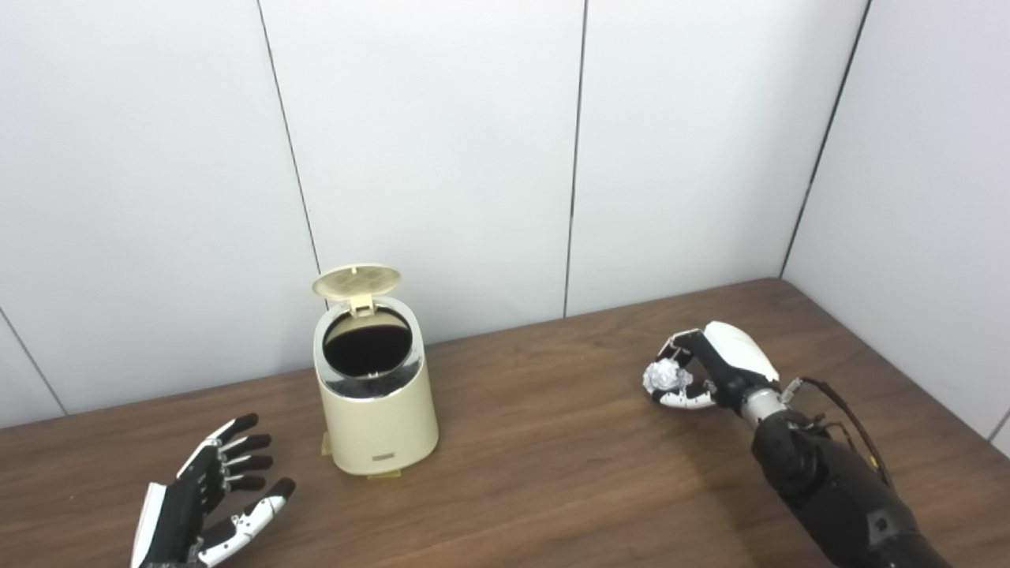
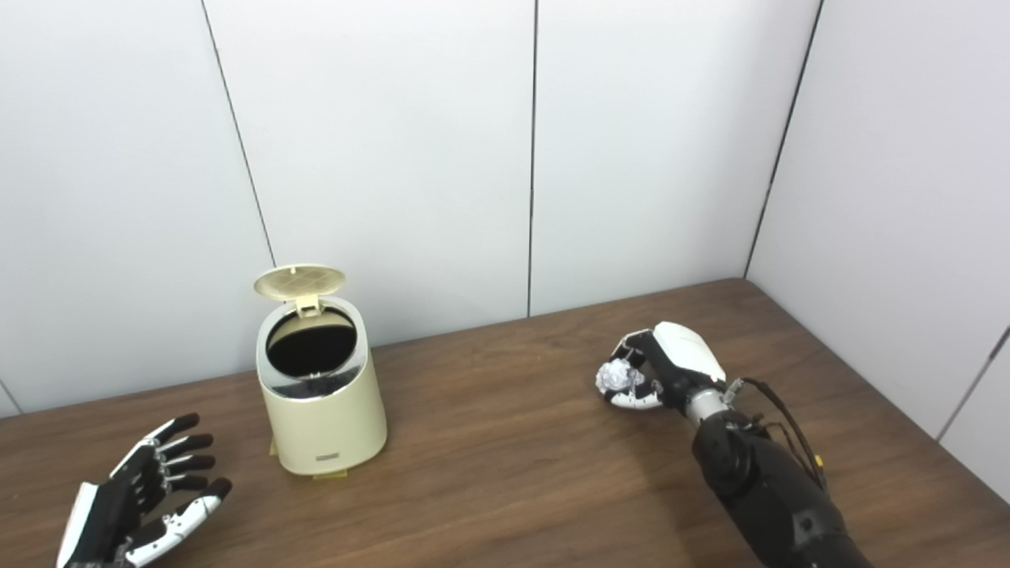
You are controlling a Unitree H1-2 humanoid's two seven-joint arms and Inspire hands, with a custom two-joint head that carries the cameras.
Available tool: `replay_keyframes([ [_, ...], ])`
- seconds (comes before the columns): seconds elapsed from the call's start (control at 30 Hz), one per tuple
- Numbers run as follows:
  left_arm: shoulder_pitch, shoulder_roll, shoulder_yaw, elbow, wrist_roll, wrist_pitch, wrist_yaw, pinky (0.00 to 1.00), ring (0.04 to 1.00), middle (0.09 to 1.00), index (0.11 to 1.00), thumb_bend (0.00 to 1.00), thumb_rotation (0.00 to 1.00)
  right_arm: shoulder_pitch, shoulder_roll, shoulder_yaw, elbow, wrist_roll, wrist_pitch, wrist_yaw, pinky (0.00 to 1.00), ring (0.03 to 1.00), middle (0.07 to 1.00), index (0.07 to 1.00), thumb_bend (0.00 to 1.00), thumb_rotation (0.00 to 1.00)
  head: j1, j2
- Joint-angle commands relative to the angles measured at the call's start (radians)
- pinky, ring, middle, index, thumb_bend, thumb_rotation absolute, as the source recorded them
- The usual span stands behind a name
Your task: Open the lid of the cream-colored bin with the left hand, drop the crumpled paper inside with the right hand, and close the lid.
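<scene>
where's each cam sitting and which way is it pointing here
Left eye view: on the head, looking down and forward at the table; shows the open left hand and the right hand shut on the crumpled paper.
Right eye view: beside it, slightly to the right, same aim; the same hands show.
Shared: cream-colored bin with lid up.

A dark wooden table (image 1: 552, 473) with visible grain meets white wall panels (image 1: 426, 142) split by thin dark vertical seams.
</scene>
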Motion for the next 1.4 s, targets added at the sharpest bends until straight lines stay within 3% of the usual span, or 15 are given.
replay_keyframes([
  [0.0,-0.013,0.004,0.001,-0.010,0.003,-0.017,0.009,0.63,0.692,0.749,0.859,0.57,0.07,-0.028,-0.031,0.004,0.029,-0.025,-0.026,-0.024,0.80,0.635,0.461,0.500,0.53,0.00,0.000,0.000],
  [0.13,-0.015,0.003,0.001,-0.005,0.004,-0.025,0.011,0.63,0.688,0.745,0.856,0.58,0.08,-0.025,-0.040,0.010,0.020,-0.044,-0.053,-0.056,0.74,0.618,0.467,0.496,0.53,0.00,0.003,0.003],
  [0.27,-0.014,0.000,-0.001,-0.008,0.005,-0.022,0.009,0.62,0.689,0.745,0.854,0.58,0.09,-0.022,-0.054,0.026,-0.012,-0.100,-0.057,-0.088,0.83,0.677,0.500,0.476,0.53,0.00,0.012,0.004],
  [0.5,-0.016,-0.007,-0.004,-0.008,0.001,-0.016,0.004,0.62,0.690,0.750,0.856,0.59,0.09,-0.028,-0.061,0.018,-0.131,-0.129,-0.117,-0.090,0.86,0.676,0.479,0.493,0.53,0.00,0.033,0.000],
  [0.73,-0.018,-0.017,-0.013,-0.001,0.009,-0.017,0.007,0.63,0.699,0.751,0.856,0.59,0.10,-0.050,-0.018,0.026,-0.395,-0.182,0.021,0.072,0.90,0.702,0.474,0.502,0.53,0.00,0.070,-0.002],
  [0.93,-0.018,-0.034,-0.019,0.009,0.010,-0.024,0.010,0.62,0.701,0.748,0.854,0.61,0.11,-0.087,0.044,0.024,-0.509,-0.187,0.084,0.156,0.94,0.694,0.466,0.505,0.53,0.00,0.113,-0.005],
  [1.37,-0.009,-0.075,-0.031,-0.006,0.021,-0.008,0.016,0.60,0.694,0.749,0.859,0.62,0.12,-0.197,0.181,0.067,-0.553,-0.190,0.066,0.217,0.89,0.657,0.461,0.514,0.53,0.00,0.197,-0.002],
])
